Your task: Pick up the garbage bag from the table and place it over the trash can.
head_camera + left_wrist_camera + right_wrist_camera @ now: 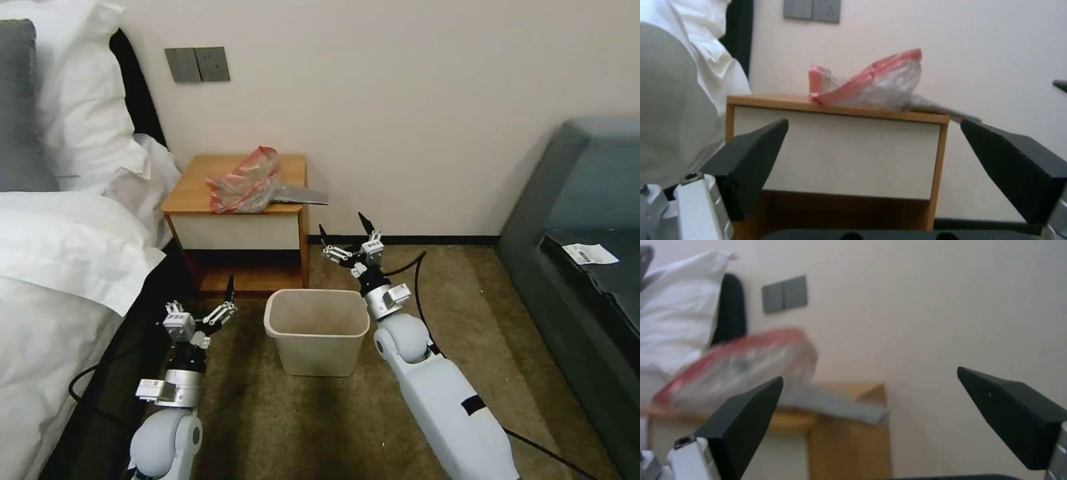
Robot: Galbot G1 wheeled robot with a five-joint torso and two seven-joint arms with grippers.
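While both grippers gape empty: garbage bag (245, 181) on table (190, 193), trash can (316, 328) on carpet.

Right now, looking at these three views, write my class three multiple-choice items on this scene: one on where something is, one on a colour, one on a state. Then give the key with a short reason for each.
1. Where does the garbage bag lie?
A. inside the trash can
B. on top of the table
C. on the bed

2. What colour is the band along the bag's rim?
A. red
B. blue
C. green

3. How do the left gripper and the right gripper stand?
A. both open and empty
B. both shut on the bag
C. left open, right shut on the bin

Key: 1 B, the bag rests on the table, one end hanging past its edge. 2 A, the red band shows plainly in the left wrist view. 3 A, each pair of fingers is spread apart, either side of the trash can, with nothing held.
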